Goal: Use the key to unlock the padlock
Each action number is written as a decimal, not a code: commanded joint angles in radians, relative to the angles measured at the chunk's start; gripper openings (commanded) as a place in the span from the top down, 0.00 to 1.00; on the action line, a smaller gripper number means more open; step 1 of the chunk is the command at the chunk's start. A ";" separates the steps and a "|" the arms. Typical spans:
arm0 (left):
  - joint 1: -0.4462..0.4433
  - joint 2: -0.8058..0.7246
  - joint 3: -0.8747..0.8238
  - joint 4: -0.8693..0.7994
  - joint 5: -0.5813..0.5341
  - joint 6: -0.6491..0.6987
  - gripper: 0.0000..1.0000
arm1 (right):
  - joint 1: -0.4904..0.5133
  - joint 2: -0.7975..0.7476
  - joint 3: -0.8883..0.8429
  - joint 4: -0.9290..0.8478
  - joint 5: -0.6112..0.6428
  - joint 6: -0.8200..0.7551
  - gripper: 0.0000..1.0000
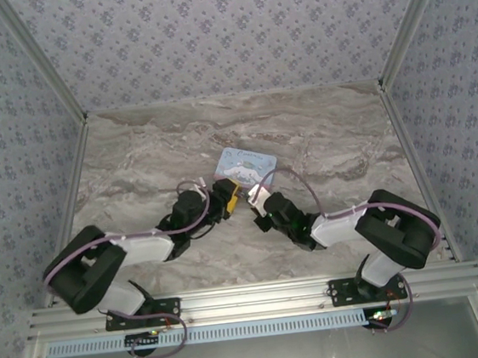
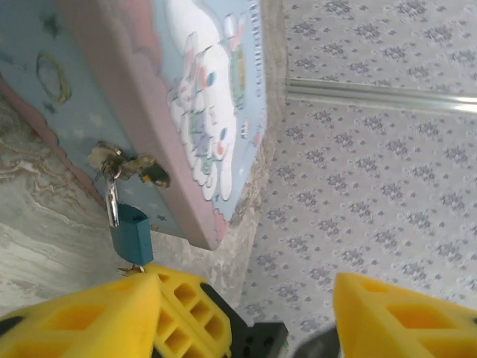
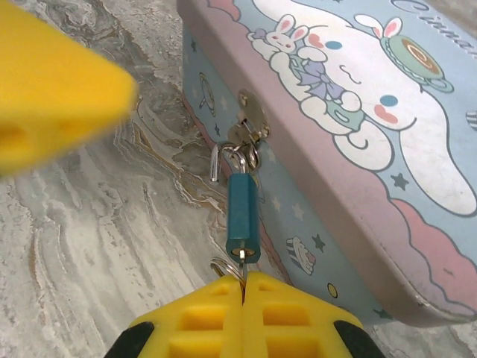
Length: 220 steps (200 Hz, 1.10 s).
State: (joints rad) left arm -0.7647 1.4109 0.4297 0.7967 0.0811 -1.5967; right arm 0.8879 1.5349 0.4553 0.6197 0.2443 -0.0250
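Against the tin (image 3: 292, 210), padlock (image 3: 243, 215) hangs; right jaws pinch key (image 3: 241, 258), left jaws wide

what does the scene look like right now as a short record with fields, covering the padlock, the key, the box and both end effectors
padlock: blue body, hanging from the hasp on the tin's front wall
shackle: through the hasp; cannot tell if released
key: in the padlock's lower end
right end effector: shut on the key
left end effector: open, close to the padlock, holding nothing
tin: cartoon-printed, lid down, on the marble table
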 commanded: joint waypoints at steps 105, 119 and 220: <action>0.172 -0.341 0.126 -0.573 -0.058 0.322 0.12 | -0.248 -0.090 -0.039 -0.039 -0.496 0.701 1.00; 0.178 -0.331 0.129 -0.576 -0.053 0.325 0.12 | -0.271 -0.069 -0.049 -0.025 -0.538 0.771 1.00; 0.210 -0.215 0.178 -0.547 0.008 0.343 0.12 | -0.335 0.081 -0.094 0.095 -0.613 1.056 0.98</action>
State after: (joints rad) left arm -0.5648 1.1706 0.5629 0.2367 0.0650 -1.2800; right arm 0.5640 1.6005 0.3714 0.7021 -0.3649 0.9619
